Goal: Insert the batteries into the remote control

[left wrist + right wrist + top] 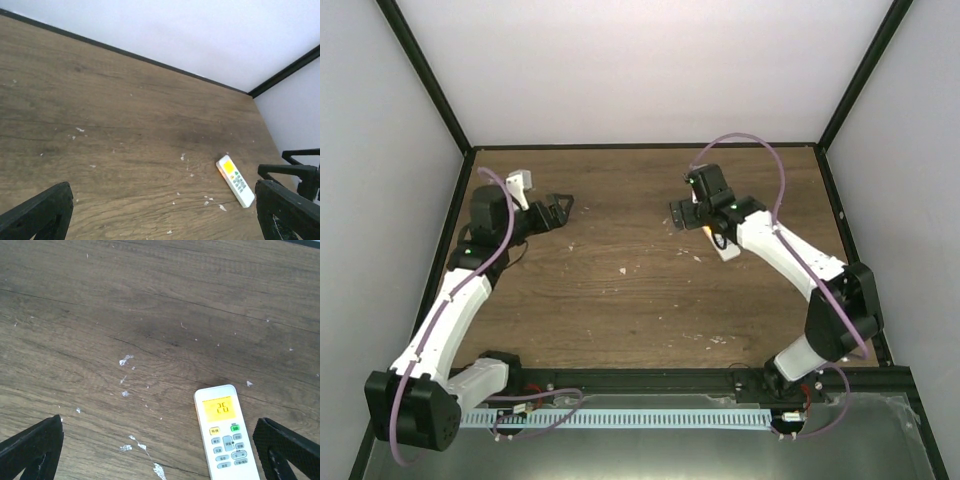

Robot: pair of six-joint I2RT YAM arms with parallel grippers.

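Observation:
The remote control point(227, 435) lies face up on the wooden table, its screen glowing orange. In the top view the remote control point(724, 246) pokes out from under my right wrist. My right gripper point(159, 435) is open well above it with nothing between its fingers; the handset sits close to the right finger point(290, 450). My left gripper point(162, 200) is open too and empty. It hangs well to the left, with the remote control point(235, 181) far off at its right side. From above, the left gripper point(558, 208) and right gripper point(685, 212) face each other across the table. The batteries are out of view.
Small white flecks point(125, 360) are scattered over the wood. Black frame posts point(430, 85) and white walls close in the table on three sides. A slotted rail point(620, 415) runs along the near edge between the arm bases.

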